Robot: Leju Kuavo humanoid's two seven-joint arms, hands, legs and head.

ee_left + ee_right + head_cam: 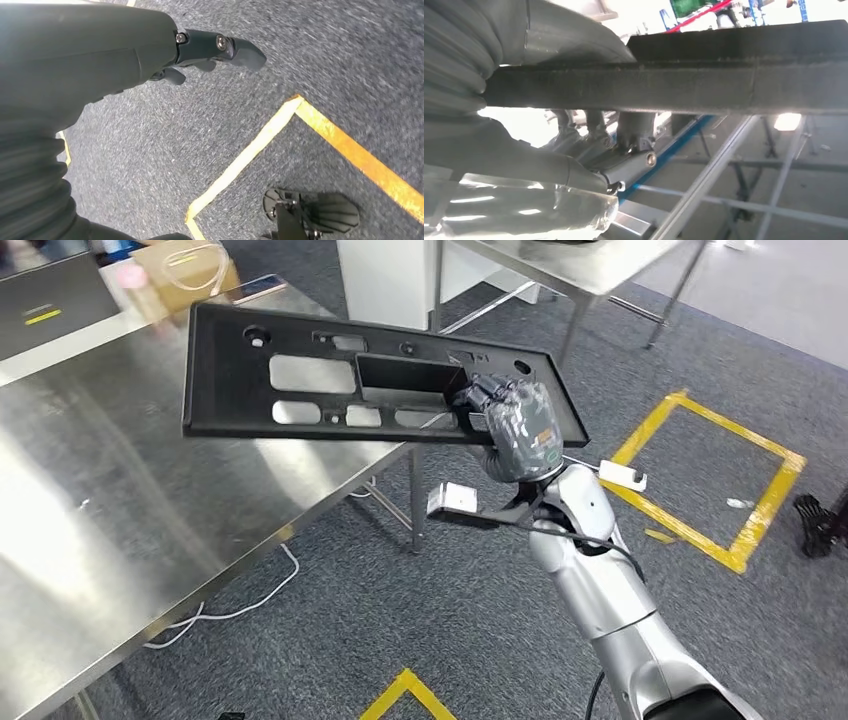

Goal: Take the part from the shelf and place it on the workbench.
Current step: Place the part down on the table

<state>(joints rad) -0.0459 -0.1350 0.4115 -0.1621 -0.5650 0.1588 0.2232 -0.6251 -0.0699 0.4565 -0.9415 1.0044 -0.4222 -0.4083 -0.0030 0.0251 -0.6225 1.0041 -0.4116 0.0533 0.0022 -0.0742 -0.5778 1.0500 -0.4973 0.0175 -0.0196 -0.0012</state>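
Part: a long flat black plastic panel (330, 375) with several rectangular cut-outs and small round holes, held up in the air, tilted, its far end over the edge of the workbench and its near end out over the floor.
Part from the right wrist view: the panel (704, 85) runs as a dark bar straight across, seen edge-on.
Right hand: the right hand (515, 425) grips the panel at its near end, fingers curled over the edge and into a cut-out; the silver arm rises to it from below.
Right hand up close: the thumb and fingers of the right hand (589, 150) sit on either side of the panel's edge, pressed to it.
Left hand: the left hand (200, 55) hangs over the floor with nothing in it; its dark fingers lie fairly straight and slightly apart.
Workbench: a shiny steel table (110, 500) on the left, its bare top just below the panel's far end.
Floor: grey carpet (470, 610) marked with yellow tape squares (745, 540); a white cable (240, 605) lies under the table.
Background: a cardboard box (185, 270) on the table's far end.
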